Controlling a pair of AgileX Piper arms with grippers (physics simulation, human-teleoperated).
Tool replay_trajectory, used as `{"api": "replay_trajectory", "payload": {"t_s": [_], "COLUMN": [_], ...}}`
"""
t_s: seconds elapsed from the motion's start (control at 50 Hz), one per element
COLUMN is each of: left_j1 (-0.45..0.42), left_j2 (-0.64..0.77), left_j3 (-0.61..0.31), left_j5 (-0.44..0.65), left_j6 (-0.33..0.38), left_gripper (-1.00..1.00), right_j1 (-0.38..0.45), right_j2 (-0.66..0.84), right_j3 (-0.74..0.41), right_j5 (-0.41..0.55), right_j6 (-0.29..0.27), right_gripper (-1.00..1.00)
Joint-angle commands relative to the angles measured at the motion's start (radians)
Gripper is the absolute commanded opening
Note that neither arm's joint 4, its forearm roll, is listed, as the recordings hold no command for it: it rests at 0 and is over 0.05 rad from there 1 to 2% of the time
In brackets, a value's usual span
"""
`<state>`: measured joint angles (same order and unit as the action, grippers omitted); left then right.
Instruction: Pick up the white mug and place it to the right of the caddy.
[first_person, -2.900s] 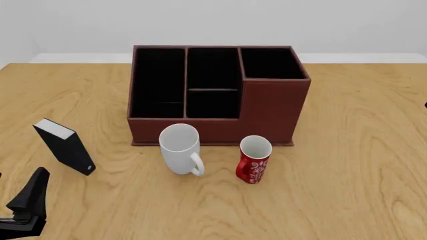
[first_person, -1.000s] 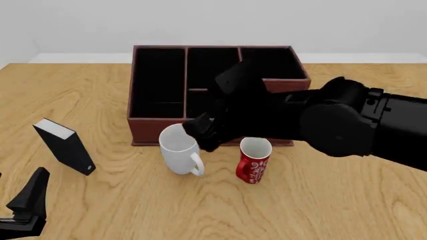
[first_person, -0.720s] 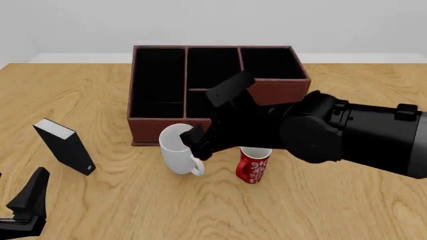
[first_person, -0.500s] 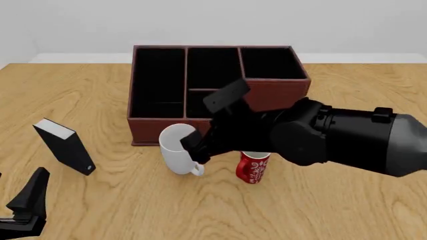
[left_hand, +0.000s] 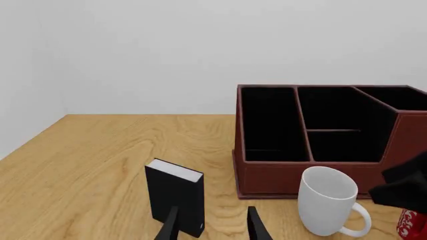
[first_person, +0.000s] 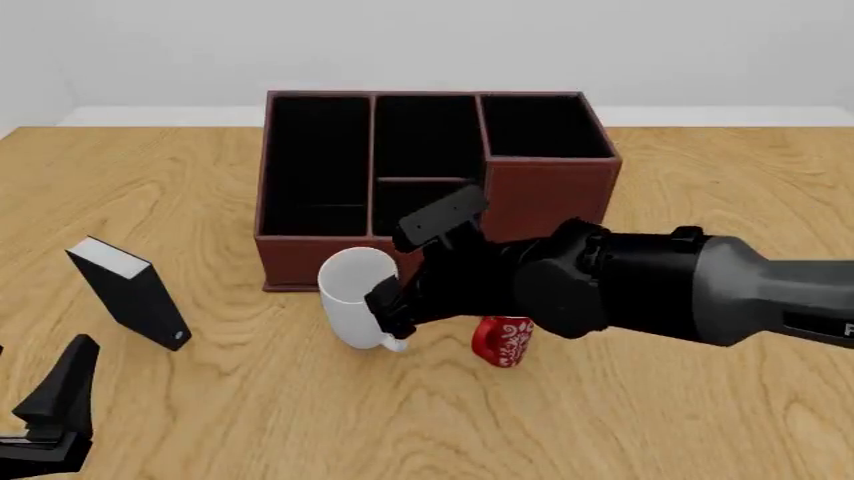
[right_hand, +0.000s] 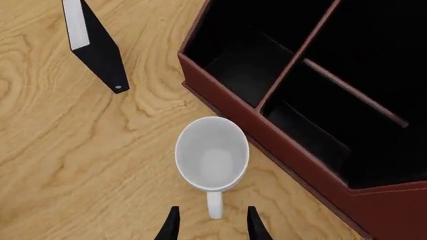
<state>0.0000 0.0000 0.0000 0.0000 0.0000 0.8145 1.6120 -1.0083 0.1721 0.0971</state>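
While upright, white mug (right_hand: 211, 155) sits handle-first between right hand (right_hand: 209, 224) fingers.

No readable text, brand, number or sign appears in any view. The red mug (first_person: 505, 340) carries only a white floral pattern, not lettering (most of it sits hidden behind the right arm). The white mug (right_hand: 211, 153), the caddy (first_person: 547, 215) and the small black box (first_person: 128, 292) with its white top are all unmarked. A pale fragment at the front view's right edge is too cropped to read.
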Motion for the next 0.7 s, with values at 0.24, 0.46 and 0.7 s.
{"api": "replay_trajectory", "payload": {"t_s": [0.24,0.46,0.7], "left_j1": [0.000,0.000,0.000], "left_j2": [0.000,0.000,0.000], "left_j3": [0.000,0.000,0.000], "left_j5": [0.000,0.000,0.000], "left_j6": [0.000,0.000,0.000], "left_gripper": [1.00,1.00,1.00], "right_j1": [0.017,0.014,0.016], "right_j2": [0.098,0.123,0.147], "right_j3": [-0.009,-0.011,-0.010], "right_j5": [-0.025,-0.032,-0.042], "right_j6": [0.018,0.024,0.031], "right_gripper": [1.00,1.00,1.00]}}
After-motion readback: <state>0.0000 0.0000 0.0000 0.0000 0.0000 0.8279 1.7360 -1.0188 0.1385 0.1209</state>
